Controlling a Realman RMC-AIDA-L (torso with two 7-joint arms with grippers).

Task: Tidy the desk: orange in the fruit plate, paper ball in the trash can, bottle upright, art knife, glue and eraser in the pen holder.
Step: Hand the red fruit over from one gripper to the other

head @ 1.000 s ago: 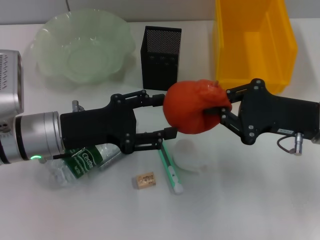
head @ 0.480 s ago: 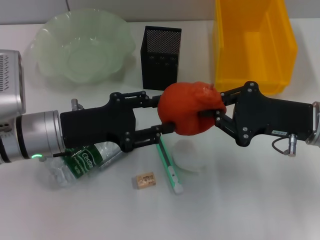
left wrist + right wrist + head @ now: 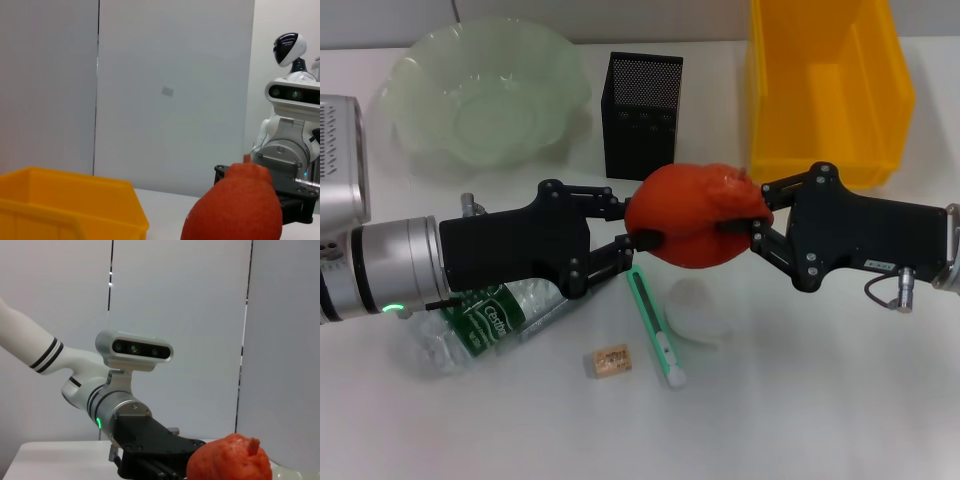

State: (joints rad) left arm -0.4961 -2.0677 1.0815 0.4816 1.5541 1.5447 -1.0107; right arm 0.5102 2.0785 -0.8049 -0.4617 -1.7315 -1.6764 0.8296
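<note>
1. Left gripper (image 3: 638,226): black linkage fingers on a silver-cuffed arm, reaching in from the left and closed against the orange's left side.
2. Fruit plate (image 3: 485,95): pale green translucent bowl with a scalloped rim, at the far left of the surface (image 3: 840,400).
3. Bottle (image 3: 485,320): clear crinkled plastic with a green label, lying on its side beneath the left arm.
4. Eraser (image 3: 610,360): small tan block, near the front.
5. Pen holder (image 3: 643,113): black perforated-mesh box, upright, behind the grippers.
6. Art knife (image 3: 655,325): slim green-and-white bar lying flat, just beside the eraser.
7. Orange (image 3: 695,215): rounded, dimpled red-orange skin with a stub stem, held above the surface between both grippers.
8. Paper ball (image 3: 698,310): crumpled white lump below the orange.
9. Right gripper (image 3: 757,220): black, matching form, clamped on the orange's right side.
10. Trash can (image 3: 825,85): glossy yellow plastic bin, far right.
11. Surface: smooth white; pale grey panelled walls show in both wrist views.
</note>
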